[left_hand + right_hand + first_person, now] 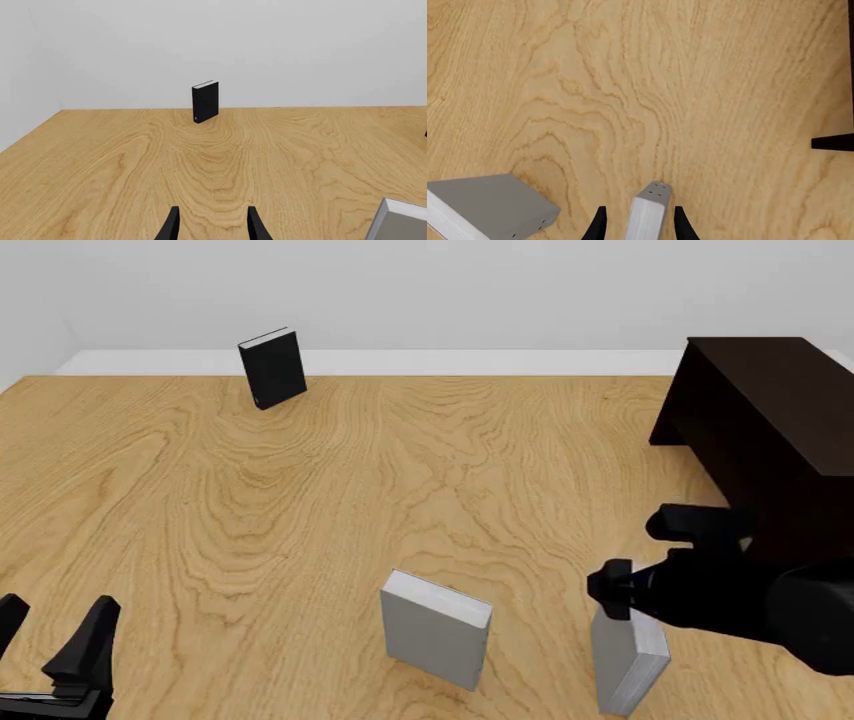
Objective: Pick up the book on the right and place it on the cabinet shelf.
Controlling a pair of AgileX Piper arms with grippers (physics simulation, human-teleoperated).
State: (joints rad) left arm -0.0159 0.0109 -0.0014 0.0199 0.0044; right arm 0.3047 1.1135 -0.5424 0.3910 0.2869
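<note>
Here, the tall, slim light-grey hardcover book [627, 665] with white page edges stood upright on the light wooden table [400, 490], its long axis vertical. From the front camera its white page edges faced away from the broader grey book, and its narrow top edge [654, 192] ran away from the arms toward the far wall. Its top was partly hidden behind the right arm's black body.

The right gripper [637, 227] sat directly above this book. In the right wrist view its two dark fingers [599, 225] straddled the book's top edge, one on each side, with a thin gap of table visible between each finger and the cover. The claw was therefore spread, not yet clenched on the book.

Relative to the slim book: a squatter, broader light-grey hardcover [437, 628] stood upright just beside it on the left, apart from it and angled. The large, boxy, very dark brown wooden cabinet [767, 430] stood beyond it, toward the far right of the table; its recess could not be seen in these views. A black hardcover book [274, 368] stood upright well apart, at the far left near the wall.

The left gripper [212, 227] hovered low over bare table, well left of the slim book, fingers parted and holding nothing.
</note>
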